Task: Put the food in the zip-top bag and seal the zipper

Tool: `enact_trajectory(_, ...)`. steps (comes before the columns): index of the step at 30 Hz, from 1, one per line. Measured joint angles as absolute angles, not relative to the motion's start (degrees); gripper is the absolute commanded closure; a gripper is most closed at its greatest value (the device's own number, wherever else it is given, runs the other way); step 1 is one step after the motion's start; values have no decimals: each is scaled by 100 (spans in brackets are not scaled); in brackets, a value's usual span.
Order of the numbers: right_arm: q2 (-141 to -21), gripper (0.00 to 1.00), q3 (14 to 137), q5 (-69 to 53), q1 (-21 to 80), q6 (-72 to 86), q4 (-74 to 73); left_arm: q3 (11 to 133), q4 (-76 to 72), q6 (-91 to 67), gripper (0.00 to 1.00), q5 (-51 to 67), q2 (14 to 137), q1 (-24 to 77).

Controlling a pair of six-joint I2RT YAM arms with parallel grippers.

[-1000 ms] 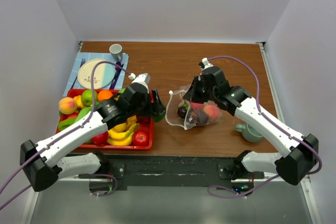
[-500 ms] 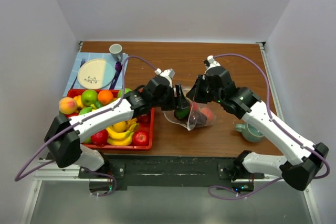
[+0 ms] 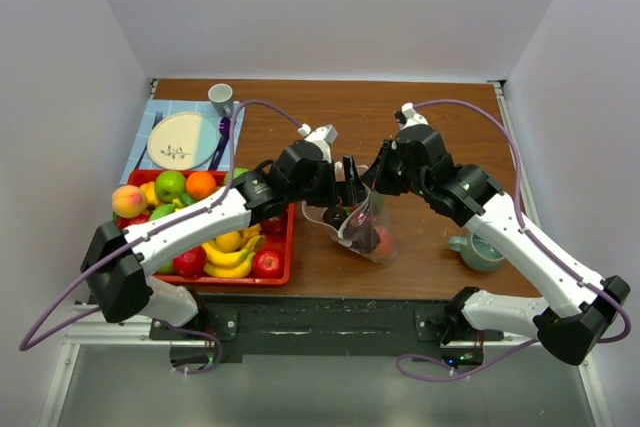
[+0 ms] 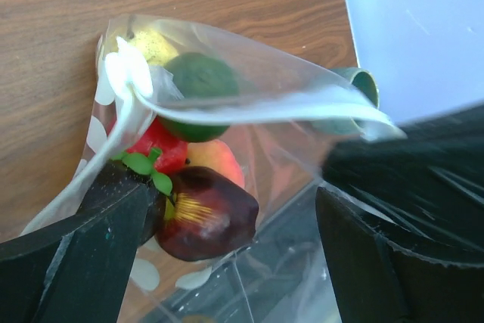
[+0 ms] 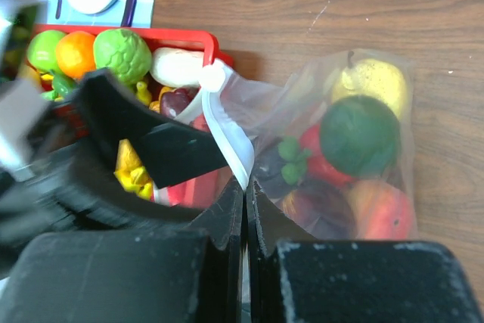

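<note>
The clear polka-dot zip-top bag hangs over the table, held up by its mouth. My right gripper is shut on the pale zipper strip; in its wrist view the jaws are pressed together on it. The bag holds a green lime, a yellow pear, a peach and a dark plum. My left gripper is open wide, its fingers at the bag's open mouth. More food lies in the red tray.
A teal mug stands right of the bag. A plate on a blue mat and a grey cup are at the back left. The tray holds bananas, apples, an orange and a peach.
My left arm swung right from the tray to the bag and its jaws are now open at the bag's mouth. My right gripper has raised the bag's mouth, so the bag hangs narrower and more upright.
</note>
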State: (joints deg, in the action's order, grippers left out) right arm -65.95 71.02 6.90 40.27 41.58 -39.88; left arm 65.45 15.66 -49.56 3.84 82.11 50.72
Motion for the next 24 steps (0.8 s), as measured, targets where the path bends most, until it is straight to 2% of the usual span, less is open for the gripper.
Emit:
enact_trajectory(6, -6639, 100, 7102, 692, 4029, 4156, -3968, 6539, 1894, -4816, 18, 228, 7596, 5072)
enact_trajectory(13, -6643, 100, 7102, 681, 4029, 4154, -3935, 6534, 2904, -4746, 19, -882, 6490, 5061)
enact_trajectory(15, -6643, 100, 7102, 655, 4027, 4154, -3920, 6534, 3339, -4836, 22, -1315, 6302, 4921)
enact_trajectory(20, -6707, 100, 7102, 604, 4029, 4154, -3830, 6276, 3951, -5052, 22, -1804, 6294, 4038)
enact_trajectory(24, -6711, 100, 7061, 539, 4029, 4154, -3785, 5957, 4394, -5319, 22, -2110, 6340, 3830)
